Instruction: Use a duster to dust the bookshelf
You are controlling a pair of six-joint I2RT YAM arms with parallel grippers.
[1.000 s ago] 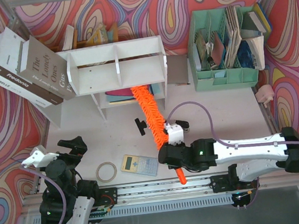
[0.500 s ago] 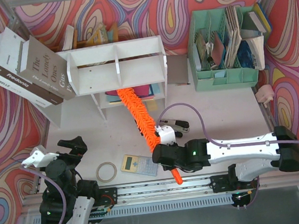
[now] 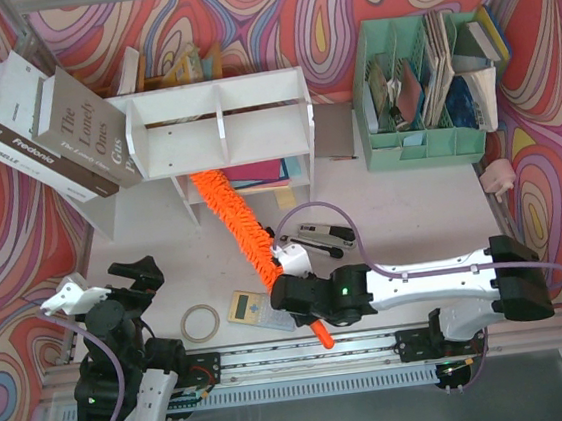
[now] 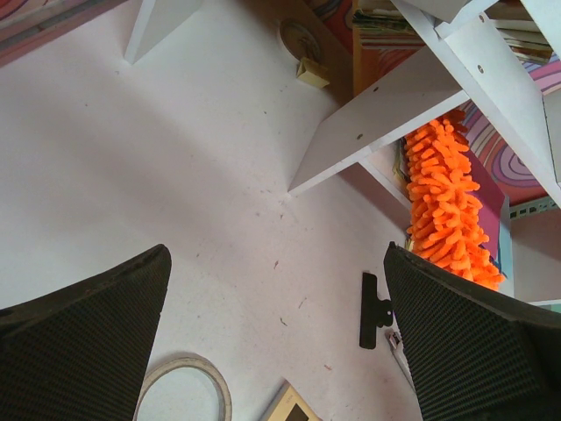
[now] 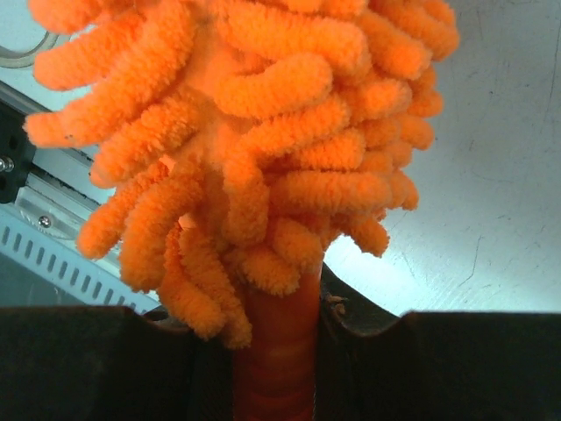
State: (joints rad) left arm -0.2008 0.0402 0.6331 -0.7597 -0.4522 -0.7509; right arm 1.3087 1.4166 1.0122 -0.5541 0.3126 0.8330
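The white bookshelf [image 3: 222,124] stands at the back centre, two tiers with dividers. The fluffy orange duster [image 3: 229,214] slants from my right gripper up into the left part of the shelf's lower tier, its tip under the board. My right gripper [image 3: 293,275] is shut on the duster's orange handle [image 5: 279,351], whose end sticks out below [image 3: 320,335]. The left wrist view shows the duster [image 4: 447,197] under the shelf board [image 4: 386,114]. My left gripper [image 3: 132,276] is open and empty at the near left, above the table.
Large books [image 3: 41,125] lean against the shelf's left side. A mint-green file organizer [image 3: 421,105] stands back right. A stapler [image 3: 324,234], a black clip [image 4: 375,309], a calculator [image 3: 253,307] and a tape ring [image 3: 199,323] lie on the table near the arms.
My right gripper has moved left with the duster, sweeping its head from the middle of the lower tier toward the left end. The stapler is now uncovered. The left arm has not moved.
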